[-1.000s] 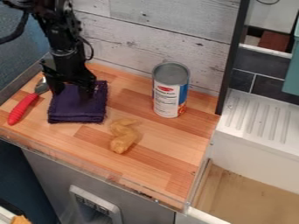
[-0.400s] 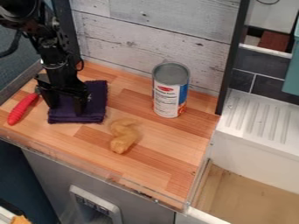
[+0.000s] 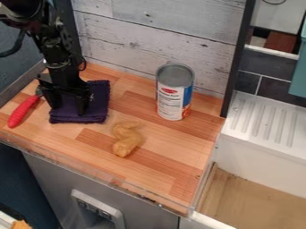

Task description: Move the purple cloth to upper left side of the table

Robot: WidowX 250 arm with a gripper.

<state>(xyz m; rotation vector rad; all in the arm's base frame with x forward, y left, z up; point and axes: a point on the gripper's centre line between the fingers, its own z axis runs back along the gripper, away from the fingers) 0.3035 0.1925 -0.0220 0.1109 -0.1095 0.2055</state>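
Hanging over one purple cloth [image 3: 99, 102]: one gripper [image 3: 68, 110], two fingers [image 3: 82, 106] well apart, grasp unclear; one can [image 3: 170, 100]

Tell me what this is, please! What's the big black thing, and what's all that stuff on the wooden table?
The black thing is a robot arm, a machine that can pick things up. A camera that stays in one place looks down at it from a slant.

The robot's two fingers are spread apart, a bit like your thumb and pointer finger before a pinch. They are down at the folded purple cloth, and I can't tell whether they grip any of it.

Also on the wooden table are a tool with a red handle, a can and a lumpy golden-brown thing.
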